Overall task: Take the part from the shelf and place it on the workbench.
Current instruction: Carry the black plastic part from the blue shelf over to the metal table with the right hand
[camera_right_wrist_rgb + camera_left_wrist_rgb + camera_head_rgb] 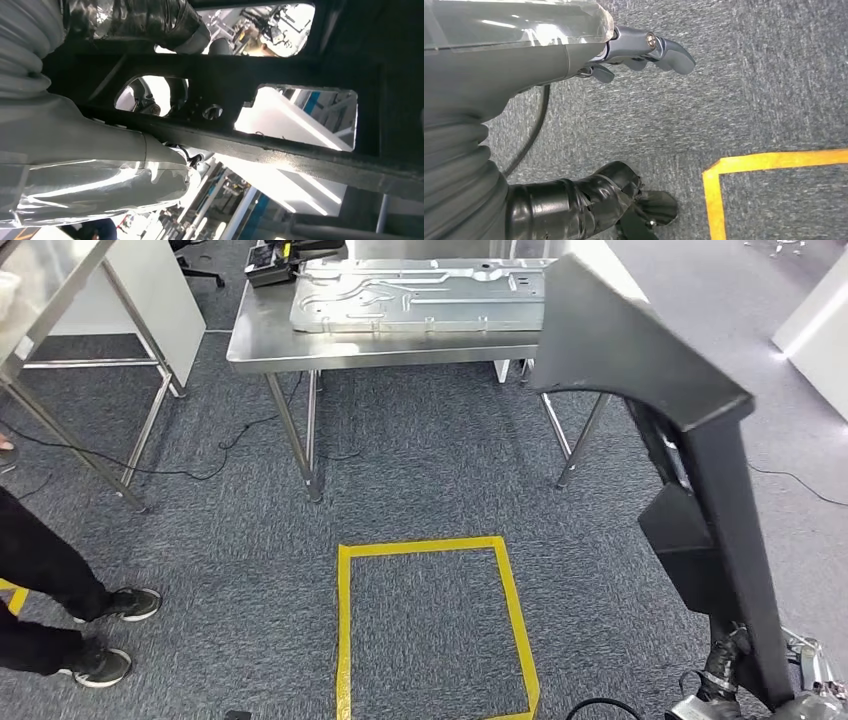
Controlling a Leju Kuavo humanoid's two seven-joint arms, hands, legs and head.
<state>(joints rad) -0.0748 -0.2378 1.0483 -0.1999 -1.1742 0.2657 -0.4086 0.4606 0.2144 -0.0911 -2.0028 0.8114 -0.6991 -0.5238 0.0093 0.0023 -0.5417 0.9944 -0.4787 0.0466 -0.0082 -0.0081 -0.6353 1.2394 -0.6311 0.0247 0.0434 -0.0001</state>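
Observation:
A large black metal part (650, 360), a wide panel on a long narrow leg, stands tall at the right of the head view. My right hand (745, 690) grips it at its lower end. In the right wrist view the part's black frame (280, 150) with cut-outs crosses my right hand (100, 145), whose fingers wrap around it. The steel workbench (380, 352) stands ahead with a silver stamped panel (420, 295) lying on it. My left hand (524, 55) hangs over the grey carpet with its fingers (669, 50) apart, holding nothing.
A yellow tape square (345, 620) marks the carpet in front of me. A person's legs and shoes (60, 590) stand at the left. A second steel table (60, 300) is at the far left, with a cable (180, 468) on the floor. A black device (270, 265) sits on the workbench's back left.

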